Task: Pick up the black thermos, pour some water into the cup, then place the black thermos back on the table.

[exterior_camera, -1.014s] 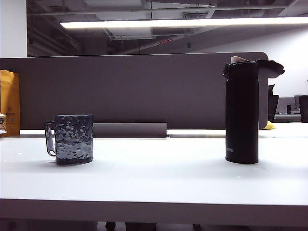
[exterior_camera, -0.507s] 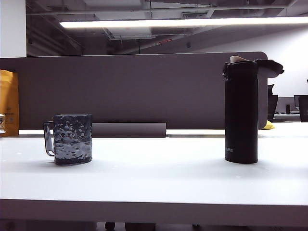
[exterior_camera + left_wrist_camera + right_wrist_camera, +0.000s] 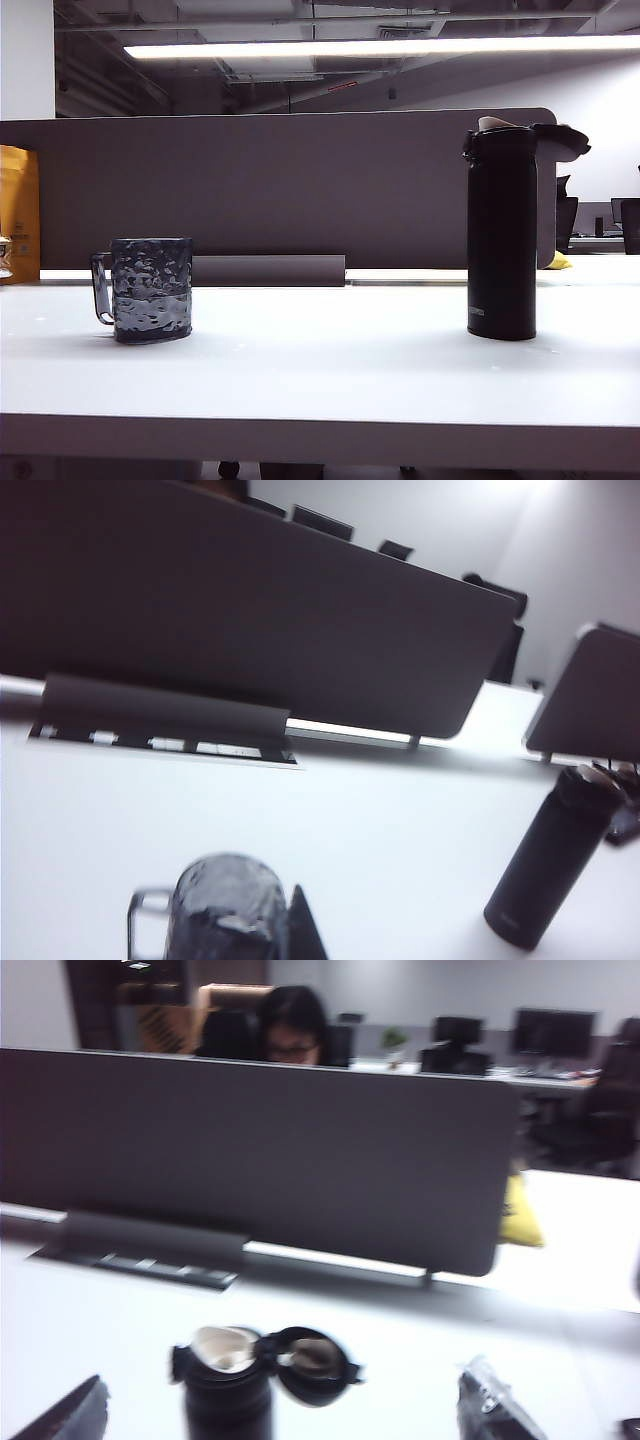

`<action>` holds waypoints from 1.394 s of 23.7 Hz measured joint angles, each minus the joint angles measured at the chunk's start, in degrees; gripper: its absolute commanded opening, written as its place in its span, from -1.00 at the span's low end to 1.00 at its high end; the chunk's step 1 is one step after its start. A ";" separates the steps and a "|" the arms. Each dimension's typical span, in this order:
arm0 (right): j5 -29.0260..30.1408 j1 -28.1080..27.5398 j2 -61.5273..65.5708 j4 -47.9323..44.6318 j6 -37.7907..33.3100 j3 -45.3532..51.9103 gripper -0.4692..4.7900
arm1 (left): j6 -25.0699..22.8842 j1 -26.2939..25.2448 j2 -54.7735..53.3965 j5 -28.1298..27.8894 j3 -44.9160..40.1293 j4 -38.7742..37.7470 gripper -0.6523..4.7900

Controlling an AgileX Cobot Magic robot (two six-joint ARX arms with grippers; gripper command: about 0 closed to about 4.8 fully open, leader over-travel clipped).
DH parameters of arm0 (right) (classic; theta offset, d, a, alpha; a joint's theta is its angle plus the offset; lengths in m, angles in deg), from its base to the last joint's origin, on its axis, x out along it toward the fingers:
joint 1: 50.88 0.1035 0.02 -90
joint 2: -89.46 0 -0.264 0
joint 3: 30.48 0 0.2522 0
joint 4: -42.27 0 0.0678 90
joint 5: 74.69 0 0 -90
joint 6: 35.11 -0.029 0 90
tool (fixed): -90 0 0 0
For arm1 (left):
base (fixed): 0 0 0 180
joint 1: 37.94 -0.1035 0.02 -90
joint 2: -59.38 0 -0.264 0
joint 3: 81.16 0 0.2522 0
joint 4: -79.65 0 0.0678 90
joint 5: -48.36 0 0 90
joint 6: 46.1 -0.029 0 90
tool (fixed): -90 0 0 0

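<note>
Nothing on the bench (image 3: 330, 380) has moved since the earlier frame. Black thermos (image 3: 502, 232) stands upright at right, lid flipped open; cup (image 3: 150, 289) sits well apart at left. Right tool (image 3: 290, 1415) spreads wide, higher than the thermos top. Left tool (image 3: 305, 930) sits beside the cup, fully shut.

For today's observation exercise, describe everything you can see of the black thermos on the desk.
The black thermos is a tall, slim matte cylinder with small pale lettering near its base. It stands upright on the white table, right of the cup in the exterior view. Its flip lid hangs open to one side, baring a pale spout. Only the table touches it; neither gripper holds it.
</note>
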 measured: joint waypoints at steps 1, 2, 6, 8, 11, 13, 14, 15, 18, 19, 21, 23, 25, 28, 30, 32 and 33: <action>0.66 0.90 1.79 -0.17 0.11 -0.26 1.00 | -1.31 0.76 -2.40 0.02 1.75 0.07 -0.78; 1.01 1.92 3.23 -0.76 0.07 -0.26 1.00 | -2.45 1.60 -5.03 -0.07 3.54 0.28 -0.78; 0.90 7.54 8.24 -5.46 -2.56 0.79 1.00 | -5.18 6.38 -16.81 -3.37 10.23 1.25 -0.78; -0.81 10.97 10.21 -8.74 -2.82 2.01 1.00 | -6.25 9.49 -21.70 -5.20 12.26 1.16 -0.78; -5.46 15.85 13.55 -12.02 -2.78 4.50 1.00 | -7.61 15.78 -29.75 -7.61 14.58 4.17 -0.78; -8.31 17.68 16.09 -13.25 -2.82 6.64 1.00 | -8.33 19.56 -33.22 -9.55 15.06 6.19 -0.78; -8.94 18.23 17.16 -14.12 -2.84 7.87 1.00 | -8.61 21.05 -34.69 -10.49 15.15 7.78 -0.78; -9.29 18.49 18.32 -15.50 -2.95 9.55 1.00 | -8.72 22.67 -36.46 -11.34 15.21 9.66 -0.78; -9.35 18.80 21.70 -20.81 -5.16 13.42 1.00 | -9.88 26.47 -40.46 -13.53 15.41 12.31 -0.78; -9.49 18.82 23.06 -23.26 -5.70 14.56 1.00 | -10.64 27.08 -41.33 -13.68 15.41 12.57 -0.78; -10.54 18.84 25.88 -27.32 -6.08 16.06 1.00 | -12.85 28.44 -43.30 -13.90 15.41 13.20 -0.78; -12.09 18.88 29.05 -31.04 -6.08 16.66 1.00 | -15.15 29.35 -45.57 -14.05 15.41 14.62 -0.78; -13.22 18.88 33.86 -36.24 -6.08 16.70 1.00 | -16.33 29.75 -47.89 -14.16 15.43 16.68 -0.78; -14.05 18.88 40.87 -43.34 -5.57 16.66 1.00 | -16.59 29.75 -51.30 -16.00 15.43 20.26 -0.78; -15.91 18.88 47.19 -49.46 -5.20 16.41 1.00 | -16.55 29.64 -54.05 -17.44 15.43 22.99 -0.78; -17.53 18.88 53.09 -54.58 -5.14 16.46 1.00 | -16.48 29.64 -56.13 -17.62 15.41 24.76 -0.78; -17.86 18.88 55.65 -56.57 -5.09 16.48 1.00 | -16.41 29.70 -56.94 -17.55 15.41 26.03 -0.78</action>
